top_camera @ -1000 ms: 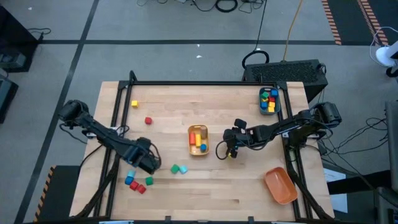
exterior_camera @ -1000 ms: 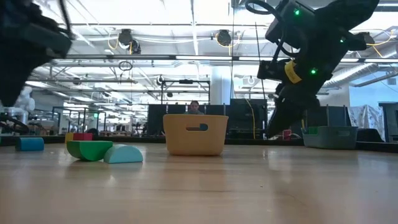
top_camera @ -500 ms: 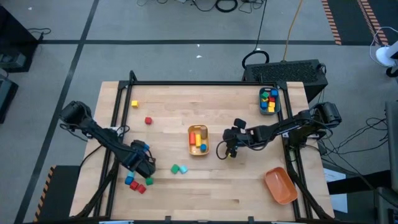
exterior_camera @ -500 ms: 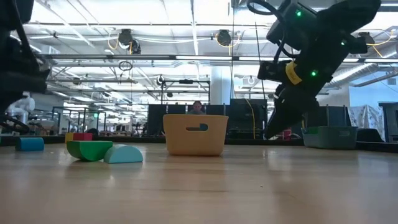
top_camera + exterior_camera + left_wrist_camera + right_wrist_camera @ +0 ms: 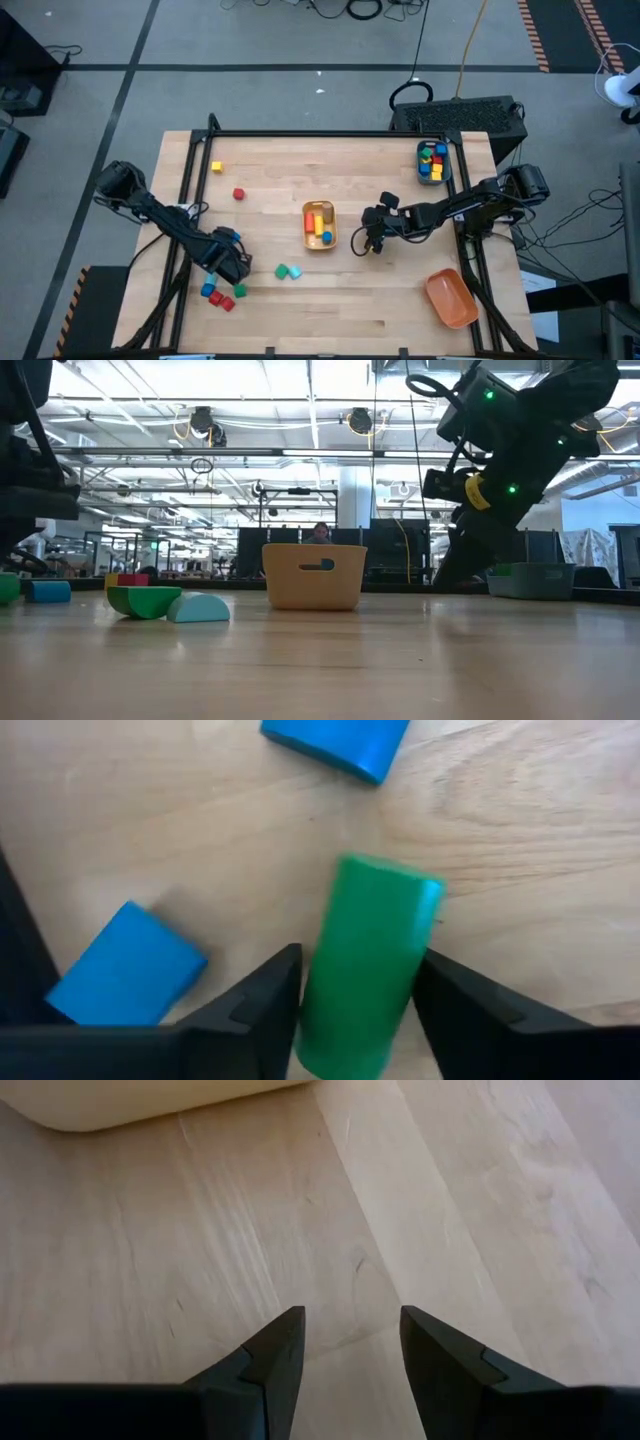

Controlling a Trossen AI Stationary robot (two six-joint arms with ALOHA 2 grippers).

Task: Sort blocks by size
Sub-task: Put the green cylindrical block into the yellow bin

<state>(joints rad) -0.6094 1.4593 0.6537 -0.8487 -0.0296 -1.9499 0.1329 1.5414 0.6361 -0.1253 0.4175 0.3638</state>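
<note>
Left gripper [image 5: 355,1010] was low over the loose cluster at the table's [image 5: 400,310] front-left, jaws part open and straddling one green cylinder [image 5: 368,965] lying on its side; fingers sat just beside it on both sides, contact not clear. Two blue blocks [image 5: 125,965] showed next to it in the wrist view. From above, the cluster counted about five more: one cyan, one blue [image 5: 206,290], two red [image 5: 216,298], one green [image 5: 240,290]. One green [image 5: 282,270] plus one cyan block [image 5: 295,273] sat touching a bit toward center. One yellow cube [image 5: 216,167] and one red block [image 5: 239,194] sat apart at back-left. Three bins: tan bin [image 5: 319,225] at center with red, yellow, blue pieces, teal bin [image 5: 432,161] at back-right also loaded, count unclear, orange bin [image 5: 451,297] at front-right. Right gripper [image 5: 350,1345] hung just right of the tan bin, jaws part open, holding nothing, bare wood between them.
</note>
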